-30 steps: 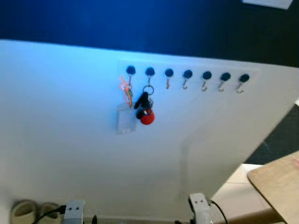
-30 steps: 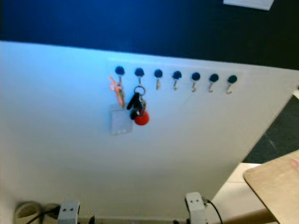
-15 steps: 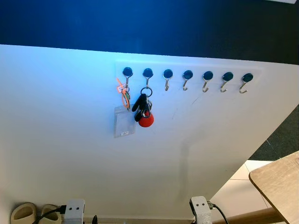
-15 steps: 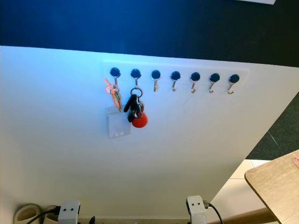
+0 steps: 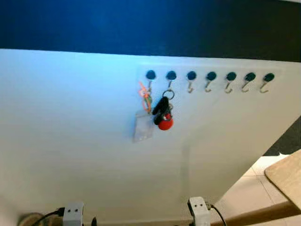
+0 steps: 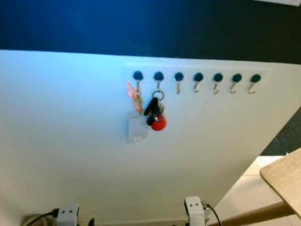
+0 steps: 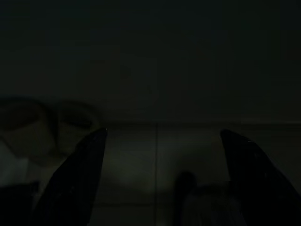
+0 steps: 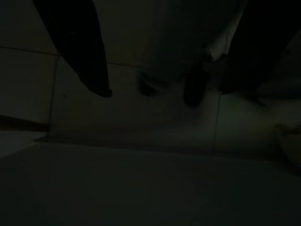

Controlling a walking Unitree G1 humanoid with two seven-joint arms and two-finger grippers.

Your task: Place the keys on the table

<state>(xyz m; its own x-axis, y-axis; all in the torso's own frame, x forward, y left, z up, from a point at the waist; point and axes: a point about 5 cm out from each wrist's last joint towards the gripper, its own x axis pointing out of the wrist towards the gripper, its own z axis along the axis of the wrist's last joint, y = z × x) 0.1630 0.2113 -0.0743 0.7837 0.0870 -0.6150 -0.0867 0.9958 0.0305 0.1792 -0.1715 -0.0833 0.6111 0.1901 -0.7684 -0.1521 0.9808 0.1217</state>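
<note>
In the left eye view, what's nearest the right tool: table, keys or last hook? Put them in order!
The right tool hangs low, open.
1. Table, low on the right.
2. Keys, on the second hook, up the wall.
3. Last hook, top right.

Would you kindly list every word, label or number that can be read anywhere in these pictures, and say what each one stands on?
No text can be read in these pictures.
Clear badge holder hanging from the first hook beside the keys: a small pale label near its bottom edge, too small and blurred to read.
White panel, row of hooks and wooden table: no lettering visible.
Both wrist views, with the left gripper and right gripper open: too dark to show any text.
</note>
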